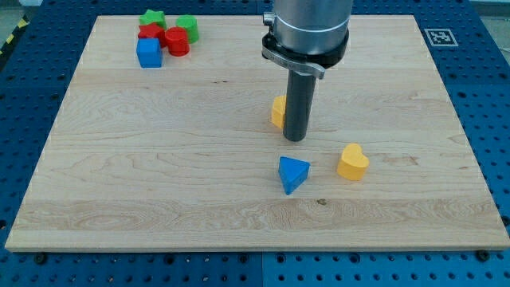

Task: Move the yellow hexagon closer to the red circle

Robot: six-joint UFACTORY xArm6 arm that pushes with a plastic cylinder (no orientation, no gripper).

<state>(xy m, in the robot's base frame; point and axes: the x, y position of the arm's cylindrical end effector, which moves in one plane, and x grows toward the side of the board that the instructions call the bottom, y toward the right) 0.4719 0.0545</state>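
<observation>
In the camera view, the wooden bench is lying over a blue pegboard base. My tip is standing near the bench's middle, and the rod above it is hiding most of the yellow hexagon, which is peeking out just to the view's left of the rod; whether the two are touching I cannot tell. As a tool, the rod is bare and is grasping nothing. The red circle is sitting well apart, at the view's top left, packed into a cluster with a green star, a green block, a red block and a blue cube. Below my tip, a blue triangle is lying toward the view's bottom, and a yellow heart is resting to its right. A printed marker is showing at the bench's top right corner.
</observation>
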